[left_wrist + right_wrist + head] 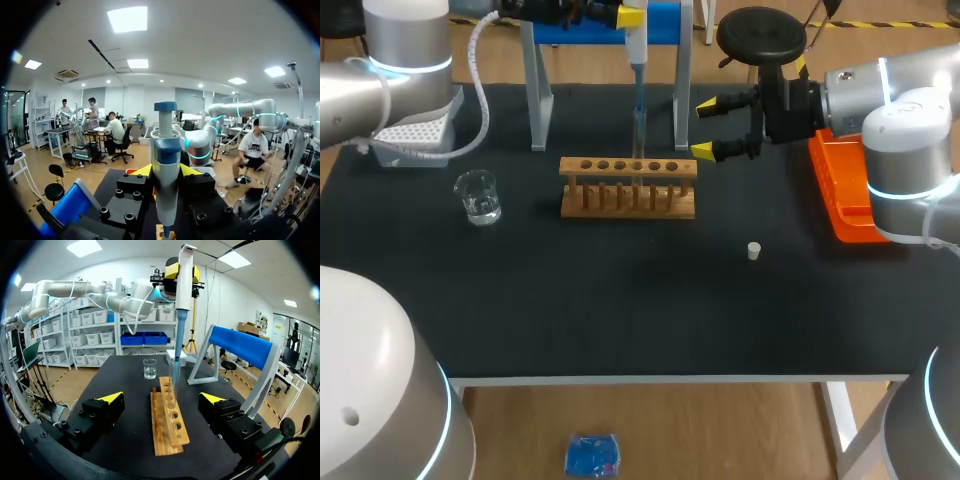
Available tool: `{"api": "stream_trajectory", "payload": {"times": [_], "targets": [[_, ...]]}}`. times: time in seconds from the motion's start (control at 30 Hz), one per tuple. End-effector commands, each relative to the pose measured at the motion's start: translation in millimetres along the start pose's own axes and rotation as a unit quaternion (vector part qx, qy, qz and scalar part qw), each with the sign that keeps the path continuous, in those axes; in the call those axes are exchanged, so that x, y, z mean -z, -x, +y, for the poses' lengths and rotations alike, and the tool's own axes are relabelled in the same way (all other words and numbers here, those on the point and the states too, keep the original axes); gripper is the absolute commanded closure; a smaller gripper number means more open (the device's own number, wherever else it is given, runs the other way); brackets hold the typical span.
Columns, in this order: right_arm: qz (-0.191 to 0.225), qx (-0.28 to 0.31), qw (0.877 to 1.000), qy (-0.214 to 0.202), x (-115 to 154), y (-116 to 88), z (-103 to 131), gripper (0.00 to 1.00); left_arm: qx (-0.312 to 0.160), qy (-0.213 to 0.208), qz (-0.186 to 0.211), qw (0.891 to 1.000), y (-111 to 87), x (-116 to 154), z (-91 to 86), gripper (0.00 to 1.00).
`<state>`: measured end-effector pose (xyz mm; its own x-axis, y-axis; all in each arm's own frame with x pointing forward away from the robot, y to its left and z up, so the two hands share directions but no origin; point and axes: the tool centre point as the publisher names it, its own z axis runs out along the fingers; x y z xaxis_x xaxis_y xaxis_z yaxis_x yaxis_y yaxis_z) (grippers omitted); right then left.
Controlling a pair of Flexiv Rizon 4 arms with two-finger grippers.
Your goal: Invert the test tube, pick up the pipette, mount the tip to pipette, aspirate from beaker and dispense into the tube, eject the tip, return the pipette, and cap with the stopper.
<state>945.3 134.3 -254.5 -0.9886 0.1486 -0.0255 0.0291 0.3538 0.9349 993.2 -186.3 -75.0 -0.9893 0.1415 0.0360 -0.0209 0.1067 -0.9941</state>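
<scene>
Gripping slim pipette (635, 52), left tool (165, 171) over holed wooden rack (628, 186)

Upper centre: left gripper (632, 14) grips pipette (636, 62), upright, its tip down at the wooden rack (628, 187) mid-frame. Right gripper (717, 127) just right of rack, fingers apart. Beaker (478, 196) left of rack. White stopper (754, 251) lower right, well apart. Orange tray (840, 195) at right edge

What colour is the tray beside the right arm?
Orange. The tray shows best in the head view.
</scene>
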Motion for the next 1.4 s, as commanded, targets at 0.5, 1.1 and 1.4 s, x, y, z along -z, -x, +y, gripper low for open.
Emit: {"api": "stream_trajectory", "payload": {"times": [0.5, 1.1, 1.4], "targets": [[0.000, 0.000, 1.000, 0.000, 0.0, -0.2, -0.3, 0.00, 0.003, -0.005, -0.002, 1.000, -1.0, -1.1, 5.1, 1.00], [0.000, 0.000, 1.000, 0.000, 0.0, -0.2, -0.3, 0.00, 0.006, -0.004, -0.004, 1.000, 0.0, -0.9, 6.0, 1.00], [0.000, 0.000, 1.000, 0.000, 0.0, -0.2, -0.3, 0.00, 0.006, -0.004, -0.004, 1.000, 0.0, -0.9, 6.0, 1.00]]}}
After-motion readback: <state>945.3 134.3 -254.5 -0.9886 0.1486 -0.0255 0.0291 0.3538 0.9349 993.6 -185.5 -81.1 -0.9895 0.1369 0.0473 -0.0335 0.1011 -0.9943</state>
